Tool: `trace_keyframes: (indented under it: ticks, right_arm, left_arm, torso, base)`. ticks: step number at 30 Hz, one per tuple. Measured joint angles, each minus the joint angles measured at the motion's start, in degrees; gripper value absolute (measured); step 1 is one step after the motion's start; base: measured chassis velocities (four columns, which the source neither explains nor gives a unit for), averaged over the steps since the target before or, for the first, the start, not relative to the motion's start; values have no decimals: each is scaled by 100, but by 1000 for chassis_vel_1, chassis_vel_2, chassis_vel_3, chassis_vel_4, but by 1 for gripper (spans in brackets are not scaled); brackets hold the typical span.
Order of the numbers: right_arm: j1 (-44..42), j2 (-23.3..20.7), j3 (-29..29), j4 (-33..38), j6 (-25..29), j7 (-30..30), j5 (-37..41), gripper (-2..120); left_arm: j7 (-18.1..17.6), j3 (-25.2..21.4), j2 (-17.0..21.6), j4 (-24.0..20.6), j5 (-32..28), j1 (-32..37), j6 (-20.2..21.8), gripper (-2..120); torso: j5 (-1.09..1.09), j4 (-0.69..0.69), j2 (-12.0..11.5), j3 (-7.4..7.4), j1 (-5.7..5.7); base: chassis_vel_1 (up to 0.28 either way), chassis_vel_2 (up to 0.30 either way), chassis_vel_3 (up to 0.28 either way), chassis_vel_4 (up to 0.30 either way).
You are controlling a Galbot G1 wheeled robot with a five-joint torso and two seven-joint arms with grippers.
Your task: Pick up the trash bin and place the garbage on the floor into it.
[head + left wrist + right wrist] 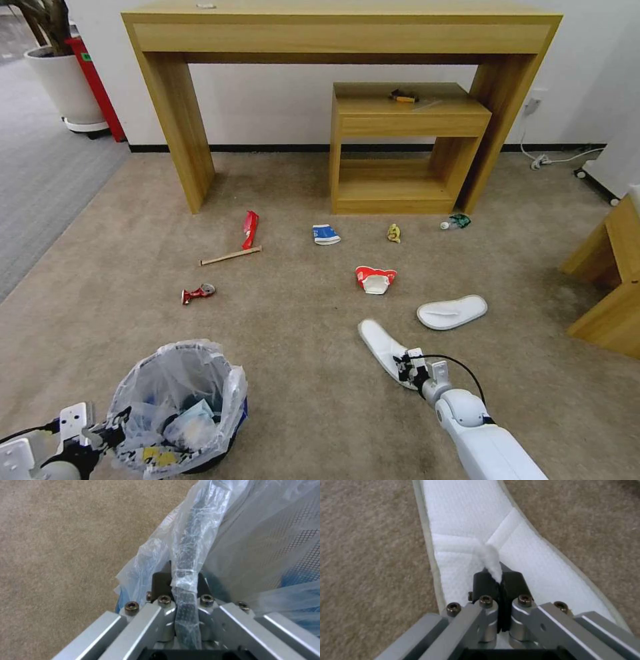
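Note:
The black trash bin (177, 407) with its clear bag stands at lower left, some litter inside. My left gripper (100, 437) is shut on its bagged rim (193, 530), the fingers (160, 580) clamping it. My right gripper (403, 367) is shut on the strap of a white slipper (380, 343) lying on the carpet; the pinched fold rises between the fingers (483, 585) above the slipper (463, 517). Garbage beyond: another slipper (452, 311), red-white cup (375, 279), carton (325, 234), yellow wrapper (394, 233), green bottle (455, 221), red wrapper (250, 229), stick (231, 256), can (199, 293).
A tall wooden desk (340, 33) stands against the far wall with a low wooden table (407, 117) under it, a yellow-black item (404, 97) on top. More wooden furniture (610, 287) is at right, a plant pot (63, 83) at far left, a cable (553, 160) by the wall.

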Motion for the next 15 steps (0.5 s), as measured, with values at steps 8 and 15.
trace_keyframes:
  ticks: [8, 15]
  right_arm:
    - [-137, -24, 310, 411, 209, 66, -145, 0]
    - [-371, -327, 448, 1451, 223, 66, -152, 0]
  left_arm:
    - [1, 14, 42, -72, 1, 0, 2, 0]
    - [0, 20, 55, -82, -7, -11, 2, 0]
  torso:
    - [1, 0, 0, 0, 0]
    - [-1, -2, 0, 0, 0]
  base:
    - [0, 0, 0, 0]
    - [0, 0, 0, 0]
